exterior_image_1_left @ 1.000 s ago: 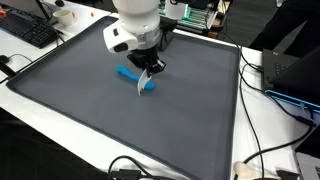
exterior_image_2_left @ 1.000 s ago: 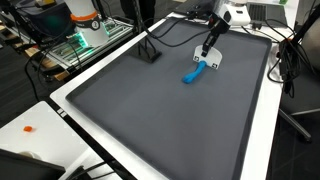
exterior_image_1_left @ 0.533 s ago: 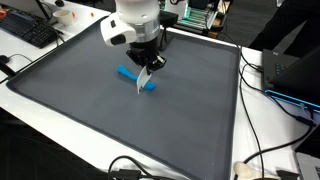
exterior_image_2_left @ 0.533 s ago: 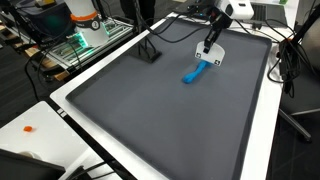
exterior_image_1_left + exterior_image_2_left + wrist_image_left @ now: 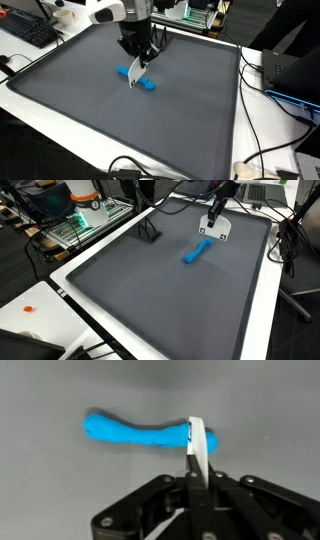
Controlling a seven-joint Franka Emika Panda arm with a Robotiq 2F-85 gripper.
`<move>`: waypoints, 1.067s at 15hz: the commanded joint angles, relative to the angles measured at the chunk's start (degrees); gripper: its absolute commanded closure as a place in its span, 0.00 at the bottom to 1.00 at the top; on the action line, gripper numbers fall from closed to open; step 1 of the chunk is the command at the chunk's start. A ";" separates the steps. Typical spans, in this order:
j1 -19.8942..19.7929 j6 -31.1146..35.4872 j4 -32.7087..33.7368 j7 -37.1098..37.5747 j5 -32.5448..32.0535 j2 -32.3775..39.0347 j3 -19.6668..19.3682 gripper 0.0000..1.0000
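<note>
Thing in hand: white flat piece [image 5: 213, 227], thin and stiff, seen edge-on in the wrist view. It was pinched upright between the fingertips of the gripper [image 5: 197, 478], whose jaws were pressed together on its upper edge.

Change over the last second: the arm rose and drew back a little. In an exterior view the white flat piece had been low, right at the end of the blue curved piece [image 5: 196, 252]. It now hung higher and apart from that piece, with bare mat showing between them. Judged clear of the surface, though its lower edge was too small to check for contact.

The blue curved piece itself did not move. It lay flat on the grey mat [image 5: 140, 290], towards the mat's far side, untouched. From the wrist camera it ran crosswise just beyond the white flat piece.

Reading: grip held through the lift and the white flat piece came away with the gripper. The blue curved piece stayed behind.

Surroundings: a white table border ran round the mat, with cables at its edges.
</note>
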 commanded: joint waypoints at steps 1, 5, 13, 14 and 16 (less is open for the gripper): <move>-0.94 1.33 -2.41 -0.44 0.09 -1.45 -0.26 0.99; -1.36 1.80 -2.40 -0.44 0.24 -0.47 -0.41 0.99; -1.56 3.44 -2.99 -0.82 0.47 1.09 -0.25 0.99; -1.58 3.74 -3.03 -0.97 0.50 1.32 -0.22 0.99; -1.57 4.18 -3.01 -1.04 0.43 1.87 -0.27 0.99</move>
